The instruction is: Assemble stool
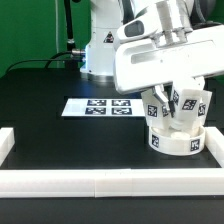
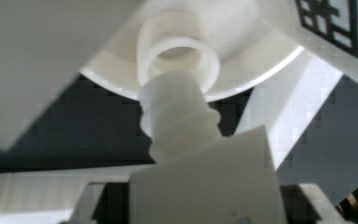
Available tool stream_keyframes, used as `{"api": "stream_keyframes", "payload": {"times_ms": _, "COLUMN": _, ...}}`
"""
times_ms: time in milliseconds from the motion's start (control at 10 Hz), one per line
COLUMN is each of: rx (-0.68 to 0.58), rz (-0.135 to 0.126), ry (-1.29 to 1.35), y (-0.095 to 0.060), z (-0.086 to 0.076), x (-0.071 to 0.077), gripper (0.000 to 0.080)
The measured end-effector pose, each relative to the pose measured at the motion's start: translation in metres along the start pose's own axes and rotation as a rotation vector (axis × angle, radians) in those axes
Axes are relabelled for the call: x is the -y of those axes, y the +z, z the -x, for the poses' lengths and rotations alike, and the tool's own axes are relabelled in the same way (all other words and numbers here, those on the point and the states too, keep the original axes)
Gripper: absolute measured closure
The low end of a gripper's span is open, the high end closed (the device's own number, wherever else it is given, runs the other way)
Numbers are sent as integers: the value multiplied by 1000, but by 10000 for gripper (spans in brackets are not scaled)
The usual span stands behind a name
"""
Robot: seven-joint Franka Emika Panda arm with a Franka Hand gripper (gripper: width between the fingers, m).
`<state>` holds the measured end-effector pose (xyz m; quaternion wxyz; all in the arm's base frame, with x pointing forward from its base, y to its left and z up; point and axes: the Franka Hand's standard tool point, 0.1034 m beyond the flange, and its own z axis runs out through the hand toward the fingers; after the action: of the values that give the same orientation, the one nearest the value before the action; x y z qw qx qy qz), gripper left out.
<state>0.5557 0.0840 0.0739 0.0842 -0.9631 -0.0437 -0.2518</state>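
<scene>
The round white seat point(image 1: 175, 138) lies on the black table at the exterior view's right, with tags on its rim. Two free white legs stand up from it side by side, and a third is under my gripper point(image 1: 178, 92), which is shut on it. In the wrist view that held leg point(image 2: 185, 120) runs from between my fingers point(image 2: 194, 198) to the seat point(image 2: 247, 55), its threaded tip at a round socket. A tagged corner of another leg point(image 2: 329, 24) shows beside it.
The marker board point(image 1: 100, 105) lies flat on the table towards the exterior view's left of the seat. Long white border bars run along the front point(image 1: 100, 182), the left point(image 1: 6, 145) and the right point(image 1: 214, 150). The robot's base point(image 1: 100, 45) stands behind.
</scene>
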Motion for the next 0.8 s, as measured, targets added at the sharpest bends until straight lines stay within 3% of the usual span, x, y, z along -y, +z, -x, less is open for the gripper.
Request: {"api": "stream_keyframes", "payload": {"times_ms": 800, "rx": 11, "rz": -8, "ry": 2, "y": 7, "z": 4, "x": 3, "gripper": 475}}
